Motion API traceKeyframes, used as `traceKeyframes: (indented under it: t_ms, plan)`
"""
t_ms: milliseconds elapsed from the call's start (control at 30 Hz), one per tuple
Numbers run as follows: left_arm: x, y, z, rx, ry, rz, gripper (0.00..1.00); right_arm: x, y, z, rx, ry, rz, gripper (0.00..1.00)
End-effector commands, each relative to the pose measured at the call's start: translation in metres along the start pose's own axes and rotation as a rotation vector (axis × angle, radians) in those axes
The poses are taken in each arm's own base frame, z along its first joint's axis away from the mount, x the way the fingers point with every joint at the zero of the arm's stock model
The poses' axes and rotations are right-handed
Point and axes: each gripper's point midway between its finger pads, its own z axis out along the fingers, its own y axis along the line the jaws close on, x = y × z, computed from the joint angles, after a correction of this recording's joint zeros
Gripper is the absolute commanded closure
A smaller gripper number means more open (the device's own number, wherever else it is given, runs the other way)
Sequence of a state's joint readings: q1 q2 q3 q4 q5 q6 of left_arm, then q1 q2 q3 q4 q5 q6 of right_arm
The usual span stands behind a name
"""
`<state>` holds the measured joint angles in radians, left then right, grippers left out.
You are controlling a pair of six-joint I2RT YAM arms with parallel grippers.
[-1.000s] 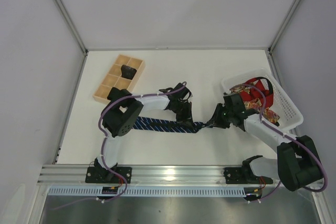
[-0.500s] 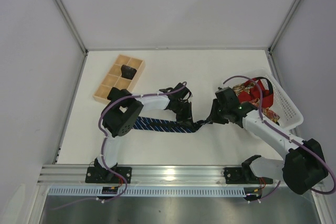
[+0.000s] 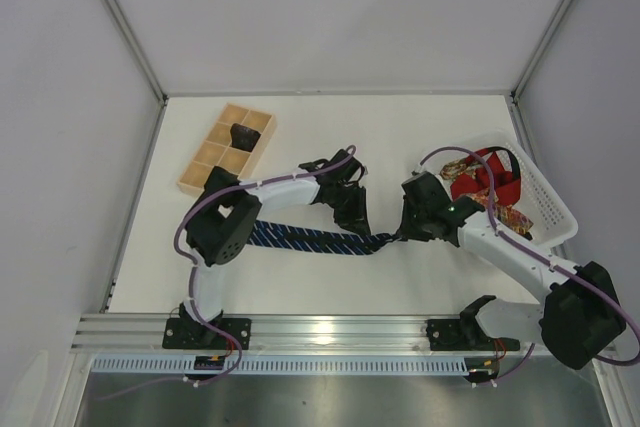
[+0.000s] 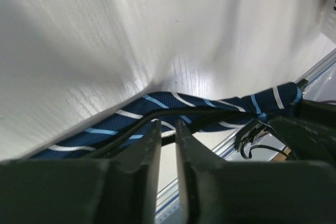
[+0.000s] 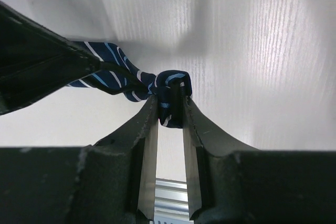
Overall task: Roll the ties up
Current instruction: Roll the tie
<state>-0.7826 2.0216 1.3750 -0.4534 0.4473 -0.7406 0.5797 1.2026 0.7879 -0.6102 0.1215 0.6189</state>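
Clamps one end of the navy tie (image 3: 300,239) in the right gripper (image 5: 169,106); holds the empty left gripper (image 4: 168,125) just above it.

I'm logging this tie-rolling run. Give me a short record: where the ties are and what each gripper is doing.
navy tie: stretched flat on the table, unrolled
right gripper: shut on its bunched right end
left gripper: empty, just above the tie, left of that
rolled tie: in one compartment of the wooden tray
red tie: in the white basket, far right
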Motion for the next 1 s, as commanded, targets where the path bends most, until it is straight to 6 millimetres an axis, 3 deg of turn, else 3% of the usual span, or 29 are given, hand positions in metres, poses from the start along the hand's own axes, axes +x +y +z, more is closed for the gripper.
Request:
traceKeyframes:
  t_ms: [0,33,133,367,467,733,967]
  plan:
    - [-0.007,-0.022,-0.026,0.043,-0.061,0.065,0.81,-0.012,0.002,-0.006,0.026,-0.030,0.021,1.00]
    - [-0.007,-0.028,-0.031,0.074,-0.068,0.070,0.88,-0.013,0.000,-0.006,0.038,-0.034,0.026,1.00]
    - [0.003,-0.035,-0.031,0.136,-0.049,0.078,0.94,-0.013,0.000,-0.006,0.057,-0.027,0.030,1.00]
    - [0.034,-0.054,-0.015,0.212,0.075,0.065,0.98,-0.018,0.004,-0.007,0.058,-0.025,0.054,1.00]
    - [0.039,-0.047,-0.005,0.186,0.103,0.047,0.99,-0.018,0.004,-0.006,0.058,-0.024,0.051,1.00]
    - [0.032,-0.032,0.007,0.109,0.105,0.051,0.99,-0.012,0.006,-0.006,0.040,-0.010,0.064,1.00]
    - [0.015,-0.021,0.012,0.080,0.084,0.035,0.99,-0.005,0.007,-0.006,0.030,0.003,0.053,1.00]
